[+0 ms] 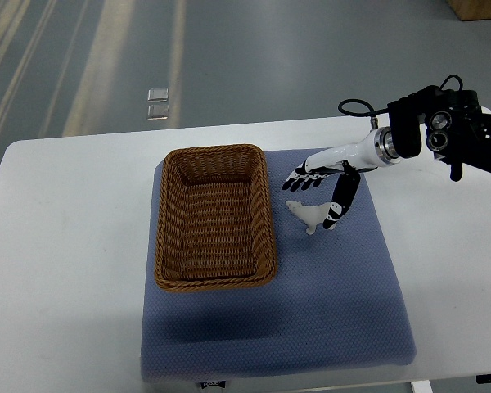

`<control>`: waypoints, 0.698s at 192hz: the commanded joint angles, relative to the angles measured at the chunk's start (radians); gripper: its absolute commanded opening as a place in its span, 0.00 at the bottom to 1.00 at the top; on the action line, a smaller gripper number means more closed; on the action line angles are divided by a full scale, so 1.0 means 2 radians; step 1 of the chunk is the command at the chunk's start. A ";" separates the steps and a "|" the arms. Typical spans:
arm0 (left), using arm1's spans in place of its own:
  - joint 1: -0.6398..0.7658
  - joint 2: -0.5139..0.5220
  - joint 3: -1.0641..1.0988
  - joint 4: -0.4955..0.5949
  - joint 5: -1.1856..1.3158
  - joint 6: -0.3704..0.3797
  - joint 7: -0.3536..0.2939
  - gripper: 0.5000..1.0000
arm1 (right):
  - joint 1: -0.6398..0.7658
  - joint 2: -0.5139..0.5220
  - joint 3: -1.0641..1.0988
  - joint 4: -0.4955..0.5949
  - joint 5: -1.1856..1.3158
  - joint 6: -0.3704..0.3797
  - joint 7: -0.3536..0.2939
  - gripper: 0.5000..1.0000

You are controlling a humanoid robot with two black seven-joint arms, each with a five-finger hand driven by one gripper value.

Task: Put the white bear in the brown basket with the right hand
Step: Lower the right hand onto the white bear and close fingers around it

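blue mat (311,327) covered worktop (65,246) | white bear (309,214) lay on mat at basket's 3 o'clock, long axis 10-to-4 | right robot hand (323,192) fingers spread, thumb touching bear's 3 o'clock end | brown basket (215,217) empty

- I see a white table (74,246) filling the lower part of the view, its far edge rounded at the 10 o'clock corner.
- A blue-grey padded mat (311,327) lies on the table, toward 6 o'clock, corners rounded.
- Beyond the table, a grey floor (295,57) runs to the top edge, with pale stripes (106,57) slanting at 11 o'clock.
- Two small pale square plates (157,103) sit in the floor near 12 o'clock, one just behind the other.
- A wooden-brown corner (479,8) shows at 1 o'clock; I cannot identify it.
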 commanded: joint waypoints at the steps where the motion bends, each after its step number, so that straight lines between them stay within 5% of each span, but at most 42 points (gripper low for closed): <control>1: 0.000 0.000 0.001 0.000 0.000 0.000 0.000 1.00 | -0.009 0.002 0.000 0.000 -0.001 -0.012 0.000 0.83; 134: 0.000 0.000 0.001 0.001 0.000 0.000 0.000 1.00 | -0.055 0.030 -0.001 -0.015 -0.054 -0.076 0.001 0.51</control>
